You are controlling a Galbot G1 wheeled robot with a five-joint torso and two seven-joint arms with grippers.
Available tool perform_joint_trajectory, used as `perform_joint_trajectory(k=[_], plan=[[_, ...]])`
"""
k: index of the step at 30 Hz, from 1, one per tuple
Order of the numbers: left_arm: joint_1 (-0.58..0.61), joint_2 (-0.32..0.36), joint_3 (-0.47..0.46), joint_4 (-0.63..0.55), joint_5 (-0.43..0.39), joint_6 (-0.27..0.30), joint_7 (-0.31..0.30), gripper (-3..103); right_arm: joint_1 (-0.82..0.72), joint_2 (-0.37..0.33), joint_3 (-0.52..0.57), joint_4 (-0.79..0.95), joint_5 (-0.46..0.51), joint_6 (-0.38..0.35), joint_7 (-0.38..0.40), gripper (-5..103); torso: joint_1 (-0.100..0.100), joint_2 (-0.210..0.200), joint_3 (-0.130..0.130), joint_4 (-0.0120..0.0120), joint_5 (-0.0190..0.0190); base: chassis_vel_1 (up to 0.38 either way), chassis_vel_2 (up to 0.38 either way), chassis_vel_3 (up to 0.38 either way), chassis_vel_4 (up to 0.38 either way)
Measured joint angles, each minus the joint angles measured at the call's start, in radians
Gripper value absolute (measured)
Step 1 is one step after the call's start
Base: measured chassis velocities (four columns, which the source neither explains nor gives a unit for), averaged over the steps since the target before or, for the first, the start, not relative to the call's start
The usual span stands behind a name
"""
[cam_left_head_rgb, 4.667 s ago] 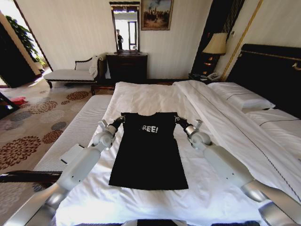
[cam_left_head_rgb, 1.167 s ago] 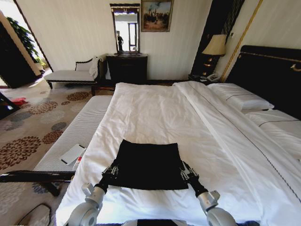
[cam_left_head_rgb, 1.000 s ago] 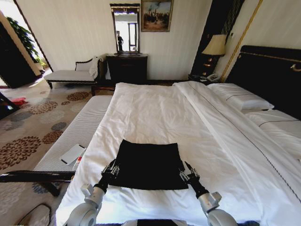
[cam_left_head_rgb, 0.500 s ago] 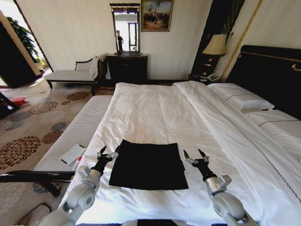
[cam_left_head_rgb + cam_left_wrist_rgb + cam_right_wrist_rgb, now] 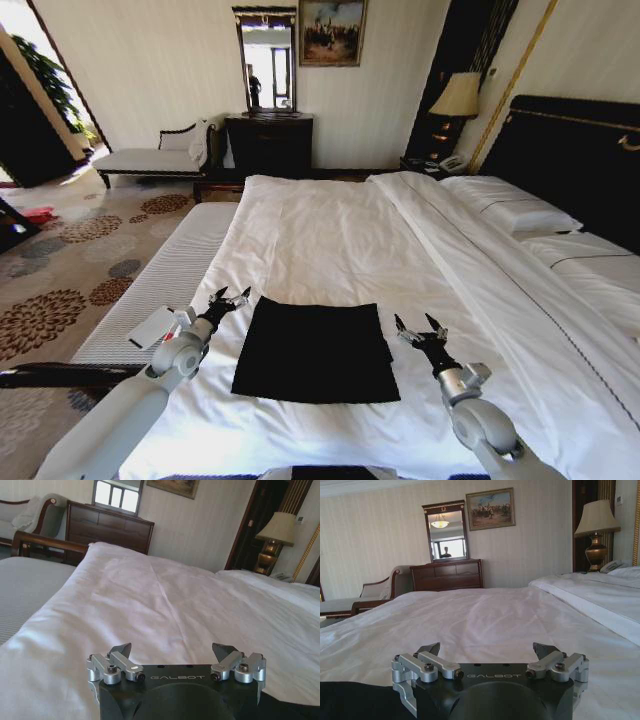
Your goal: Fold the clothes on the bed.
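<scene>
- Grippers, head view: our left gripper point(image 5: 228, 296) hangs with fingers spread wide and empty, just beside the far left corner of the black T-shirt point(image 5: 316, 348); our right gripper point(image 5: 421, 327) is likewise wide and empty, near the shirt's right edge. Neither touches the cloth.
- T-shirt, head view: folded to a dark rectangle, lying flat on the white duvet at the near part of the bed point(image 5: 330, 225).
- Left wrist view: fingers point(image 5: 121, 651) wide apart over bare duvet; dark cloth shows at the frame's corner.
- Right wrist view: fingers point(image 5: 430, 649) wide apart; the dark shirt edge point(image 5: 355, 700) shows low beside them.
- Risk, as we judge it: pinching duvet along with the soft shirt would drag the fold askew.
- Surroundings: pillows point(image 5: 510, 205), lamp point(image 5: 460, 95), dresser point(image 5: 270, 143), chaise point(image 5: 155, 155), and a flat white item point(image 5: 152, 327) on the ribbed side panel. Nothing obstructs.
</scene>
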Motion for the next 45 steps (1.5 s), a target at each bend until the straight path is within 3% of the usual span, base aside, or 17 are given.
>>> perform_joint_trajectory(k=[3, 11, 18, 22, 24, 31, 33, 36, 45], plan=[[-0.022, -0.008, 0.035, 0.026, 0.0, 0.0, 0.01, 90, 0.003, 0.0, -0.001, -0.003, 0.001, -0.002, 0.002, 100, 0.0, 0.0, 0.0, -0.0002, -0.0002, 0.0, 0.0, 0.0, 0.0], [-0.093, -0.065, 0.146, 0.079, 0.01, -0.002, 0.034, 70, 0.014, -0.001, -0.001, -0.014, 0.006, -0.009, 0.008, 100, 0.0, 0.0, 0.0, -0.0004, 0.0001, 0.0, 0.0, 0.0, 0.0], [-0.089, -0.075, 0.157, 0.083, 0.014, -0.001, 0.034, 63, 0.013, -0.005, -0.001, -0.017, 0.006, -0.009, 0.009, 100, 0.0, 0.0, 0.0, -0.0004, 0.0001, 0.0, 0.0, 0.0, 0.0], [-0.057, -0.06, 0.151, 0.06, 0.018, -0.001, 0.034, 49, 0.015, -0.008, -0.002, -0.019, 0.006, -0.009, 0.009, 100, 0.0, 0.0, 0.0, -0.0002, 0.0001, 0.0, 0.0, 0.0, 0.0], [-0.052, -0.059, 0.149, 0.058, 0.019, -0.001, 0.034, 49, 0.016, -0.009, -0.003, -0.019, 0.007, -0.009, 0.009, 100, 0.0, 0.0, 0.0, -0.0002, 0.0001, 0.0, 0.0, 0.0, 0.0], [-0.049, -0.066, 0.143, 0.059, 0.025, -0.016, 0.033, 18, 0.013, -0.019, 0.002, -0.013, 0.016, -0.01, 0.01, 100, 0.0, 0.0, 0.0, -0.0003, -0.0001, 0.0, 0.0, 0.0, 0.0], [-0.05, -0.068, 0.142, 0.059, 0.026, -0.019, 0.033, 18, 0.011, -0.019, 0.003, -0.013, 0.016, -0.01, 0.01, 100, 0.0, 0.0, 0.0, -0.0005, 0.0, 0.0, 0.0, 0.0, 0.0], [-0.048, -0.069, 0.138, 0.059, 0.025, -0.023, 0.028, 3, 0.01, -0.019, 0.003, -0.012, 0.016, -0.01, 0.01, 100, 0.0, 0.0, 0.0, -0.0004, 0.0, 0.0, 0.0, 0.0, 0.0], [-0.012, -0.064, 0.103, 0.057, 0.023, -0.025, 0.026, 0, 0.014, -0.021, 0.003, -0.012, 0.021, -0.012, 0.01, 100, 0.0, 0.0, 0.0, -0.0003, 0.0, 0.0, 0.0, 0.0, 0.0]])
